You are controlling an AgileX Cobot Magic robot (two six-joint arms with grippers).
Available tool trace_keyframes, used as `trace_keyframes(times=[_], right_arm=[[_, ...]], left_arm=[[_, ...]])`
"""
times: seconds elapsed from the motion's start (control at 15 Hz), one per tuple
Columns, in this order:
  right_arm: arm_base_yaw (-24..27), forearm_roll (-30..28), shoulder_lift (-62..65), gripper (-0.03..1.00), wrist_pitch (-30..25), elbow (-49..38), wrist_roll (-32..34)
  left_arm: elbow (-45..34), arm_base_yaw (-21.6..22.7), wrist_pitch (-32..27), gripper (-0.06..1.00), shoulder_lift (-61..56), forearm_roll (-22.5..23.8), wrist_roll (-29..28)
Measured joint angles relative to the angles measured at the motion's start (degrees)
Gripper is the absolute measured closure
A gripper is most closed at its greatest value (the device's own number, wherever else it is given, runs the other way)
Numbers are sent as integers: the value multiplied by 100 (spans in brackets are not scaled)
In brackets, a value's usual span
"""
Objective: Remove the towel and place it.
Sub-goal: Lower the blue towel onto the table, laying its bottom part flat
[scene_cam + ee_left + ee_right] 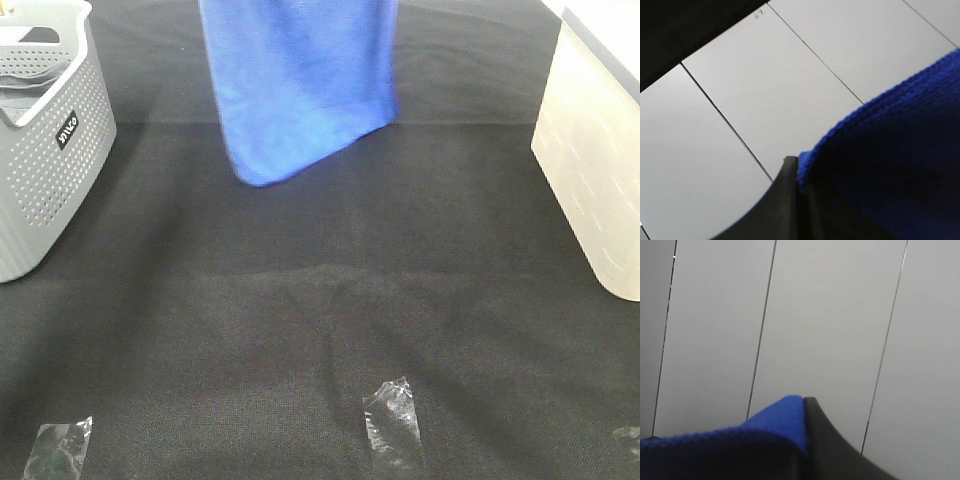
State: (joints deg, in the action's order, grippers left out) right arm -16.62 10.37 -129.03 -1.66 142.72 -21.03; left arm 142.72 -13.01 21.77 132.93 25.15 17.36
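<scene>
Held aloft at the far middle: the towel [300, 80], top edge out of the high view, lower end slanting just above the black table cover [320, 330]. Pinched along a stitched edge by the left gripper [799, 167], and at a corner by the right gripper [804, 407]. Far left, a grey perforated basket [45, 170]; far right, a cream bin [590, 170], both well apart from the towel. Along the near edge, clear tape strips [392, 420].

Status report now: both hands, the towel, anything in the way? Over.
Left hand and right hand both shut on the towel. It hangs in air, left corner lowest. Grey basket left, white bin right, both apart from it.
</scene>
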Motion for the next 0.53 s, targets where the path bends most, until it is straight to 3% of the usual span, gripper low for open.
trace_keyframes(times=[0.13,0.27,0.53], right_arm=[[63,0,-86,94,6,86,0],[103,6,-92,94,6,126,0],[103,6,-92,94,29,132,0]], left_arm=[[854,0,-309,94,504,0,0],[1163,34,-424,94,653,17,0],[1197,80,-458,94,659,86,0]])
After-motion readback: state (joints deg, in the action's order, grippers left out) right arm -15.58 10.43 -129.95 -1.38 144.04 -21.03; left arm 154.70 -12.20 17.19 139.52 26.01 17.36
